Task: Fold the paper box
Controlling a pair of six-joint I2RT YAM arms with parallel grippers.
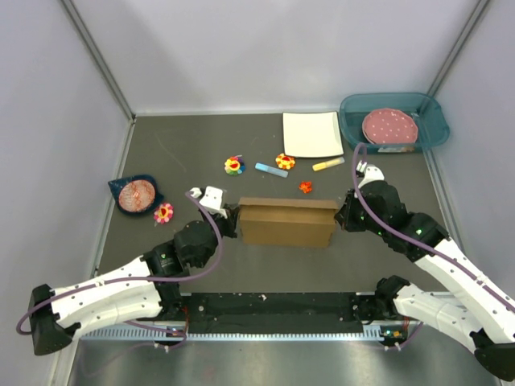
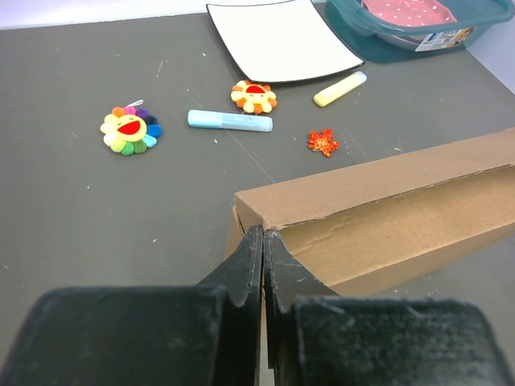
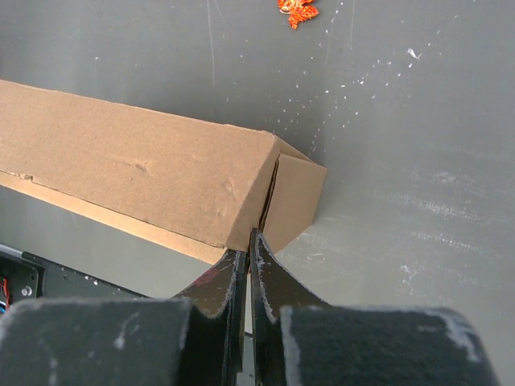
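Observation:
The paper box (image 1: 287,223) is an open brown cardboard box lying lengthwise in the middle of the grey table. My left gripper (image 1: 231,219) is at its left end. In the left wrist view its jaws are shut, and the left gripper (image 2: 264,233) tips touch the upper corner of the box (image 2: 386,209). My right gripper (image 1: 342,215) is at the right end. In the right wrist view the right gripper (image 3: 251,235) is shut too, its tips against the seam at the end corner of the box (image 3: 137,177). I see nothing held in either gripper.
Behind the box lie a red star (image 1: 305,187), a blue marker (image 1: 271,170), a yellow marker (image 1: 327,164) and two flower toys (image 1: 234,166) (image 1: 285,162). A white square plate (image 1: 312,133) and a teal bin (image 1: 434,125) stand at the back right. A dark bowl (image 1: 135,195) and another flower (image 1: 163,213) are at the left.

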